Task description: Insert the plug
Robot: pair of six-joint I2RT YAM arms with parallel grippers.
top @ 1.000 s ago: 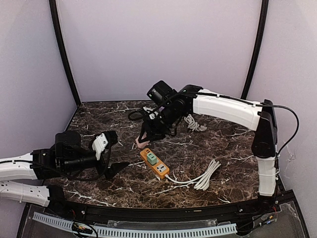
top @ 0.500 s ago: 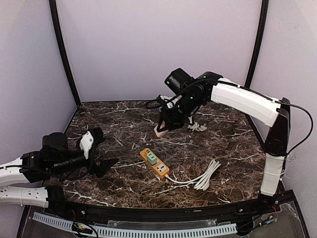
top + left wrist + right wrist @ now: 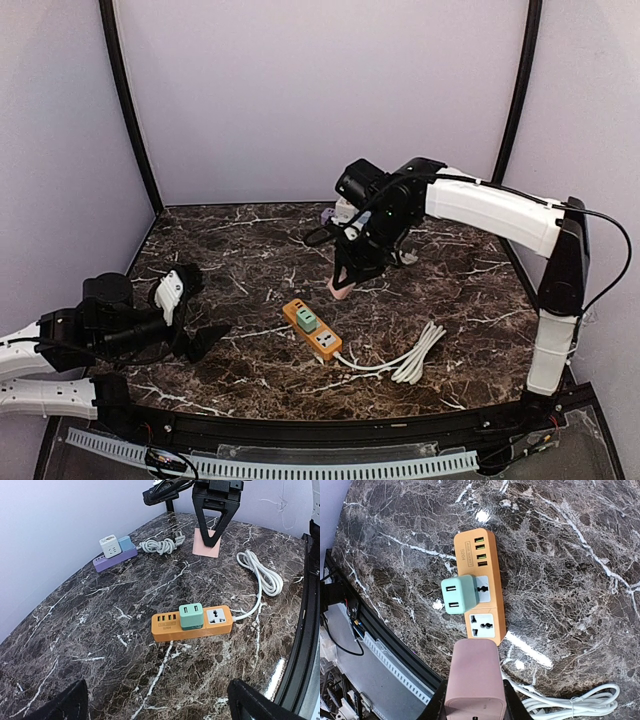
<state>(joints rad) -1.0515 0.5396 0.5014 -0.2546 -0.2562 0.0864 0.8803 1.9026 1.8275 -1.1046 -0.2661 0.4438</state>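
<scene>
— Where's the plug at this point?

— The right pincer (image 3: 344, 277) is clamped on the pink plug (image 3: 475, 680), one finger on each side of it. It hangs above the tabletop (image 3: 450, 275), near the orange power strip (image 3: 312, 329) but clearly apart from it.

— So it isn't in?

— No. I'd call this the approach: plug gripped and carried, insertion not yet begun.

— Is there room on the strip?

— A green adapter (image 3: 459, 595) fills the middle outlet. The free socket (image 3: 482, 626) sits next to it, at the end where the white cord (image 3: 410, 360) leaves.

— And the left arm?

— The left pincer (image 3: 192, 315) is spread wide, holding nothing, raised and well to the left of the strip.

— What does the next move need?

— Bringing the plug squarely over that free socket, pins facing down and lined up with the holes, without bumping the green adapter beside it, then pressing straight down. I can't see the pins from here, so their alignment is a guess. The strip lies loose, so it could slide under the push.
</scene>
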